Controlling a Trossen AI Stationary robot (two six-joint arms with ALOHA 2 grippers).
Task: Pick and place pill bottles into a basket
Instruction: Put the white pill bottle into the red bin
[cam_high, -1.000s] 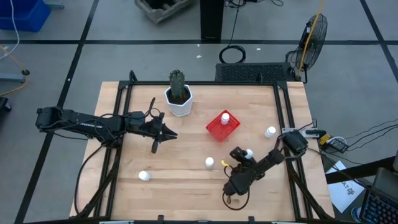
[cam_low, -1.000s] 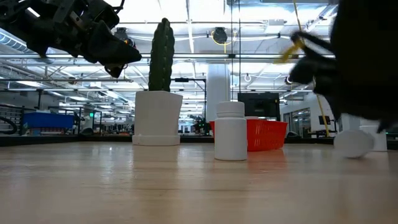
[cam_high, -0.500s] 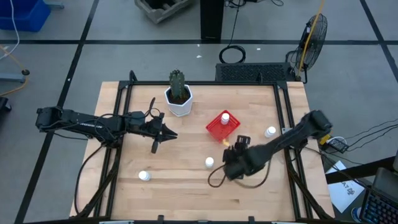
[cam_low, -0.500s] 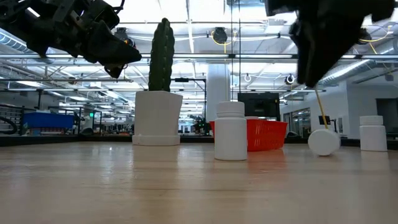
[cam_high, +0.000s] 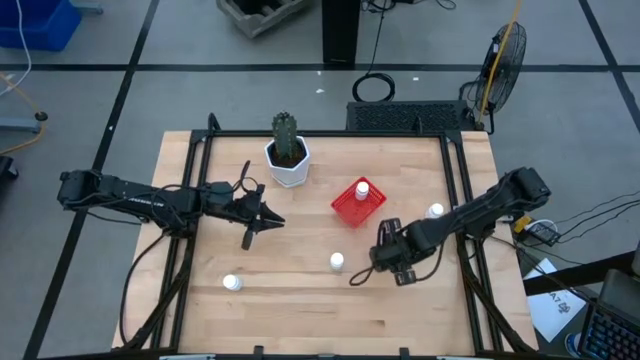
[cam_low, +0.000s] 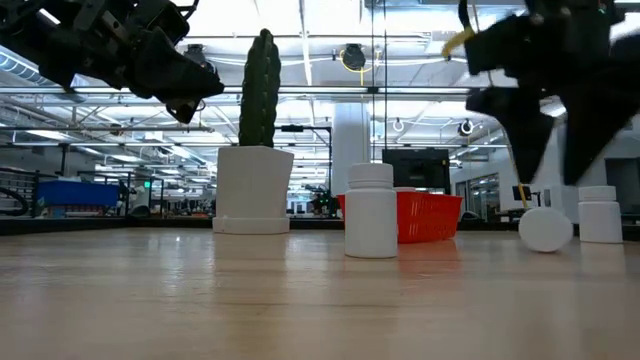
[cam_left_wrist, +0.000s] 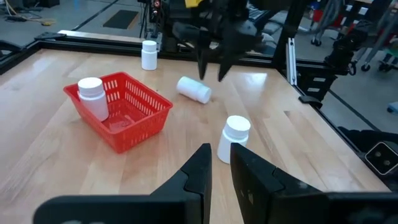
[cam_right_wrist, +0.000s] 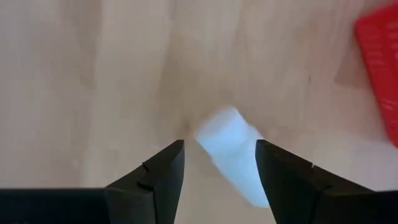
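A red basket (cam_high: 358, 203) near the table's middle holds one upright white pill bottle (cam_high: 362, 187). Three more bottles stand on the table: one at the right (cam_high: 435, 211), one near the middle (cam_high: 337, 261), one at the near left (cam_high: 231, 283). Another bottle (cam_right_wrist: 233, 155) lies on its side on the table. My right gripper (cam_high: 384, 244) is open and points down just above it, one finger on either side, touching nothing (cam_low: 545, 165). My left gripper (cam_high: 268, 216) is shut and empty, above the table's left half.
A white faceted pot with a green cactus (cam_high: 287, 155) stands at the far side, left of the basket. Black rails (cam_high: 196, 190) run along the table's left and right sides. Cables (cam_high: 362, 275) hang from my right arm.
My right gripper has risen a little and turned to point down over the lying bottle. That bottle has shifted a little along the table.
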